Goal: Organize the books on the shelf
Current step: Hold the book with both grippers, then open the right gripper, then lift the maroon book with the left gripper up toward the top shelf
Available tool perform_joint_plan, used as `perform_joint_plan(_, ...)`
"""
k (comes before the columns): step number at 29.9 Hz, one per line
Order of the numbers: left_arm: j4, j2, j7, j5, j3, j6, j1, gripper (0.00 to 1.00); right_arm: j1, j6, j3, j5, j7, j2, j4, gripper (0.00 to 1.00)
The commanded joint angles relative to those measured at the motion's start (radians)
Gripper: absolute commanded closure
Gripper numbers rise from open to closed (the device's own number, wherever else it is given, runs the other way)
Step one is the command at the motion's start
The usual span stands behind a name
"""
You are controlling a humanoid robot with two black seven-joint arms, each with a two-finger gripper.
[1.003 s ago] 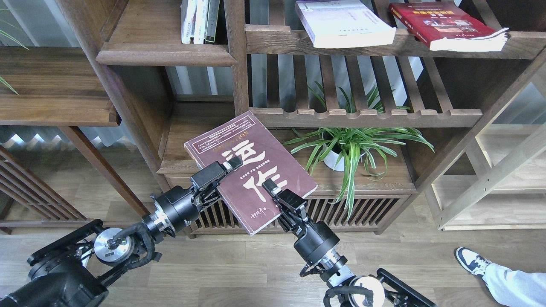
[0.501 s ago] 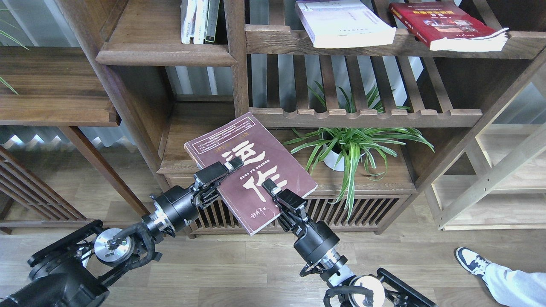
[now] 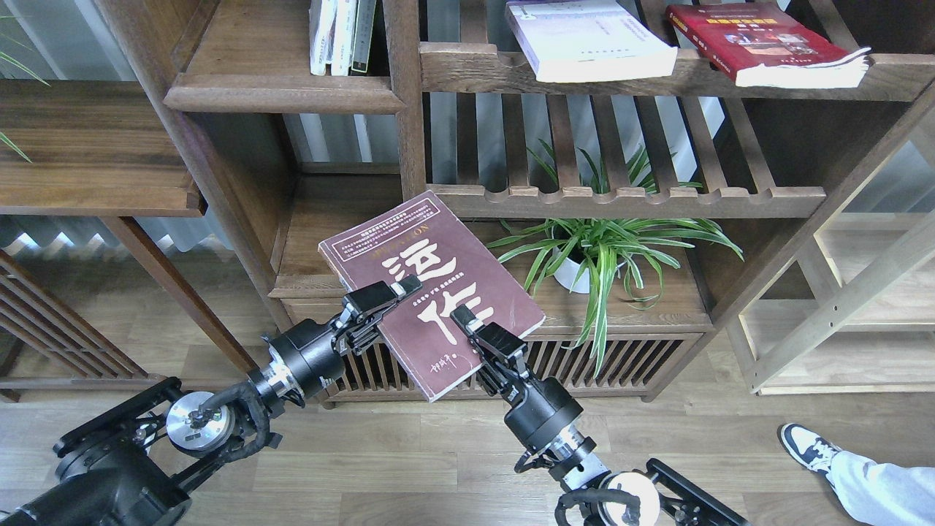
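Note:
A dark maroon-brown book [image 3: 409, 237] with large white characters hangs tilted in the air in front of the bookcase, gripped from both lower sides. My left gripper [image 3: 397, 289] is shut on its left edge and my right gripper [image 3: 462, 320] is shut on its lower right part. A thick white book [image 3: 592, 40] and a red book [image 3: 760, 40] lie flat on the slatted upper shelf at the right. The solid plank shelf [image 3: 285, 91] with the rounded front edge is at the upper left, above the held book.
Thin white-spined upright books [image 3: 340, 36] stand at the right end of the plank shelf. A potted green plant [image 3: 592, 256] sits on the low shelf just right of the held book. A person's shoe [image 3: 807, 447] is on the floor at lower right.
My left arm has barely shifted, and the maroon book hangs almost as before. The right gripper has barely moved.

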Motion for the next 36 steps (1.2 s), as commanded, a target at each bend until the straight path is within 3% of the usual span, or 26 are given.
perform_joint_plan(1, 0.000, 0.000, -0.003, -0.004, -0.002, 0.000, 0.000, 0.91, 0.001, 0.000, -0.001, 0.000, 0.000, 0.000, 0.000, 0.96)
perform_joint_plan(8, -0.001, -0.006, -0.003, -0.005, -0.001, 0.000, 0.002, 0.97, 0.001, 0.000, -0.001, 0.000, 0.000, 0.000, 0.000, 0.95)
perform_joint_plan(12, -0.001, -0.006, -0.003, -0.005, -0.001, 0.000, -0.002, 0.97, 0.000, 0.000, 0.001, 0.000, 0.000, 0.000, 0.000, 0.90)
perform_joint_plan(15, -0.001, -0.006, -0.003, -0.005, -0.002, 0.000, -0.002, 0.97, 0.000, 0.000, 0.001, 0.000, 0.001, 0.000, 0.000, 0.77)
perform_joint_plan(17, 0.000, -0.006, -0.003, -0.005, -0.002, 0.000, -0.002, 0.97, 0.000, 0.000, 0.001, -0.001, 0.001, 0.000, 0.000, 0.59)
perform_joint_plan(19, 0.000, -0.007, -0.006, -0.005, -0.004, 0.000, -0.002, 0.96, 0.000, 0.000, 0.004, -0.006, 0.001, 0.000, 0.000, 0.36)
perform_joint_plan(22, 0.000, -0.006, -0.006, -0.005, -0.004, 0.000, -0.003, 0.96, 0.000, 0.000, 0.013, -0.009, 0.001, 0.000, 0.000, 0.18)
perform_joint_plan(36, -0.021, 0.008, -0.001, -0.005, -0.012, 0.000, 0.002, 0.94, 0.009, 0.000, 0.056, -0.017, 0.003, 0.000, -0.003, 0.01)
